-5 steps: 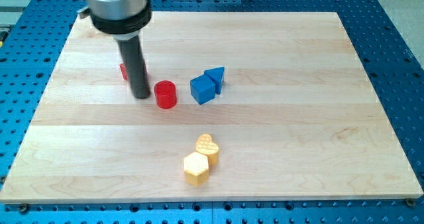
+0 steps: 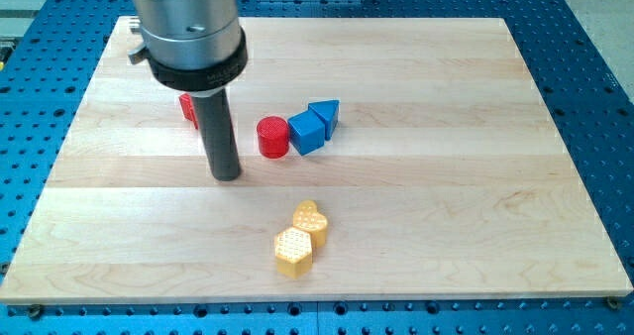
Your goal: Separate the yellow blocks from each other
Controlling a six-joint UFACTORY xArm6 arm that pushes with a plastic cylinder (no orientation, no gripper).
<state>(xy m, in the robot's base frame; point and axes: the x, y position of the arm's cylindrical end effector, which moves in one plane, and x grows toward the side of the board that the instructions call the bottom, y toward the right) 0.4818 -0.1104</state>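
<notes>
My tip (image 2: 228, 174) stands on the wooden counter (image 2: 515, 226), in the view's left half. This arm has no pincer, only the straight dark rod, so nothing is open, closed or gripped.

The two yellow blocks lie toward the view's bottom and right of my tip, apart from it. The yellow hexagon block (image 2: 293, 252) is the lower one, and the yellow heart-shaped block (image 2: 310, 219) touches it at its upper right side. They are together, not separated.

To the view's right of my tip and a little higher stands the red cylinder (image 2: 272, 137), near the tip but not touching. It touches the blue cube (image 2: 306, 132), and the blue triangular block (image 2: 325, 114) is against the cube further right. Behind the rod, on the view's upper left, a second red block (image 2: 186, 107) is partly hidden; I cannot tell its shape.
</notes>
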